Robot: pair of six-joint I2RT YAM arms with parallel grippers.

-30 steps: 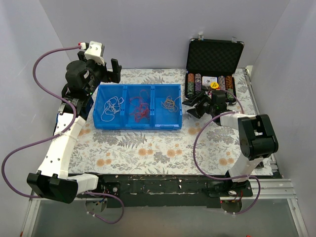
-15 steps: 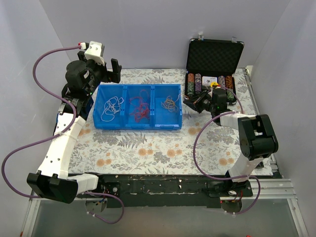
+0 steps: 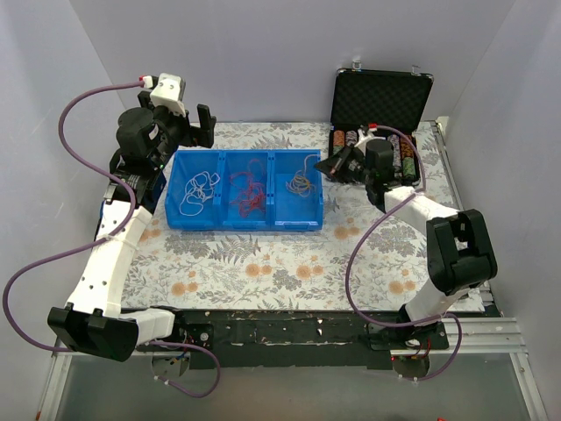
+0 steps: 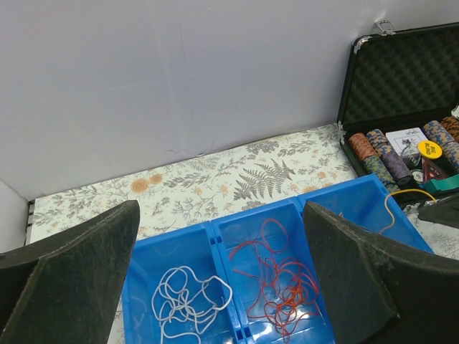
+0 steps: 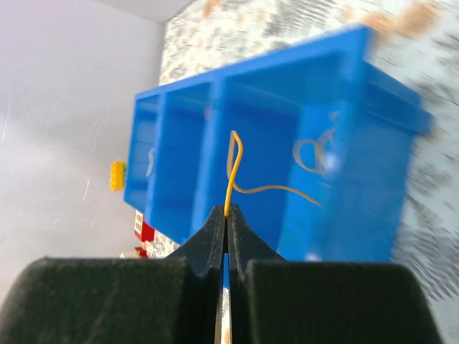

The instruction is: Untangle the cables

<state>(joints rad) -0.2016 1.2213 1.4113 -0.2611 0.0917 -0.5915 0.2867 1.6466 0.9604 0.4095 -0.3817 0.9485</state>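
**Orange-yellow end pinched on the right, left side idle**

Clenched: right fingers [image 5: 225,217], on one end of the orange-yellow cable [image 3: 302,184], just past the far right corner of the blue tray [image 3: 237,224]. That strand raised over the rim, the rest of it lying in the right compartment. Spread wide and holding nothing: left fingers [image 3: 197,124], hovering above the tray's far left corner. Loose in the left compartment: white cable [image 4: 190,301]. In the middle one: red cable [image 4: 276,287]. Tray flat on the floral worktop [image 3: 263,263], with an open chip case [image 3: 383,101] near its far right corner.
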